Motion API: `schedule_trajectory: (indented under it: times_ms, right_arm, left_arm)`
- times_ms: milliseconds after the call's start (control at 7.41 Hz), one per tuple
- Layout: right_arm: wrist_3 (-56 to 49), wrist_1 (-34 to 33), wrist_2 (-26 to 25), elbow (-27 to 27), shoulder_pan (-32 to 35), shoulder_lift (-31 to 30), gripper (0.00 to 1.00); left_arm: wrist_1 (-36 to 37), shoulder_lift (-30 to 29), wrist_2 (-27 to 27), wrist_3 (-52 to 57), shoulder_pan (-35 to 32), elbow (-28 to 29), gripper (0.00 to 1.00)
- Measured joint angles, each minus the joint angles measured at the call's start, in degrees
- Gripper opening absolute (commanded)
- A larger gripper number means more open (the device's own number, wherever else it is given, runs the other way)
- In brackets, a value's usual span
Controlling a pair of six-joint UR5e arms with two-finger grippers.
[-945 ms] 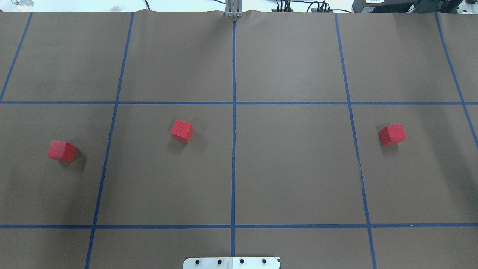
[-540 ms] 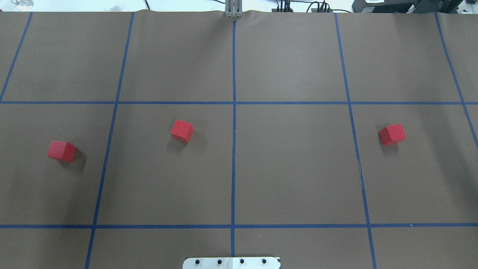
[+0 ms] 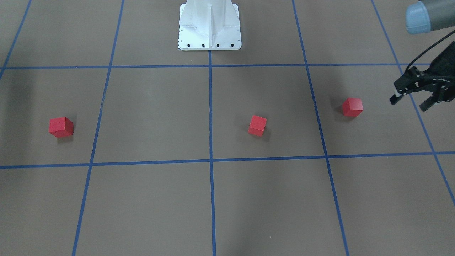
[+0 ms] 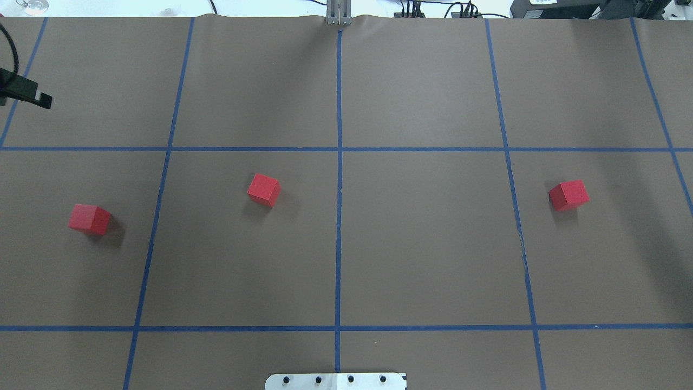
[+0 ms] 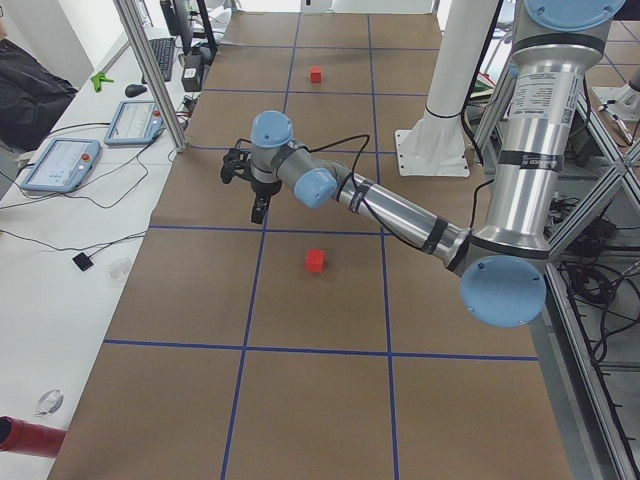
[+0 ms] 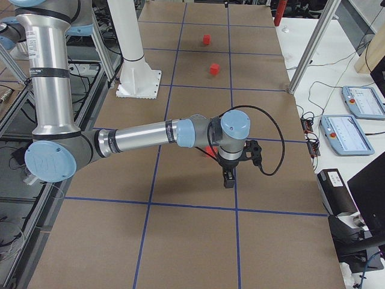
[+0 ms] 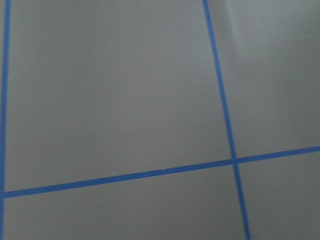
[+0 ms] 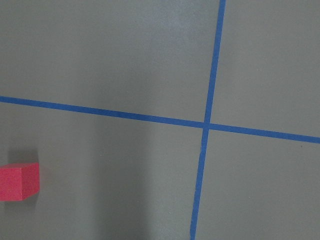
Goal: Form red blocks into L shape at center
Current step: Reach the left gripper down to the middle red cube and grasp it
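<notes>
Three red blocks lie apart on the brown surface: a left one [image 4: 89,219], a middle one [image 4: 263,189] and a right one [image 4: 568,195]. The center [image 4: 339,149] is a bare crossing of blue tape lines. In the front-facing view my left gripper [image 3: 408,104] hangs open and empty, to the right of the left block [image 3: 352,107]. Overhead, only one of its fingers [image 4: 32,96] shows, at the left edge. My right gripper [image 6: 228,179] shows only in the exterior right view, close to the right block [image 8: 19,181]. It is open.
The white robot base plate [image 4: 335,381] sits at the near edge of the table. Tablets [image 6: 349,133] and cables lie on the white bench beyond the far edge. A metal post [image 4: 339,13] stands at the far edge on the middle line.
A finger of my left gripper has come into the overhead view at the left edge. All three red blocks lie where they were.
</notes>
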Motion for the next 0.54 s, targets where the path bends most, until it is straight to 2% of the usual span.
schedule_trajectory:
  times_ms: [135,270,540]
  right_arm:
    - [0.0,0.0,0.0,-0.2,-0.3,-0.1,0.99]
    - [0.0,1.0,0.1,-0.8,-0.7,-0.3,0.99]
    - [0.2,6.6,0.4,-2.4,-1.5,-0.8,0.99]
  left_arm:
    - [-0.2,-2.0,4.7,-5.9,5.6,-2.0,1.0]
    - [-0.3,-4.6,11.6,-12.8,12.6,-3.1,1.0]
    - [-0.4,-10.5,25.5,-23.4,26.0,-2.2,1.0]
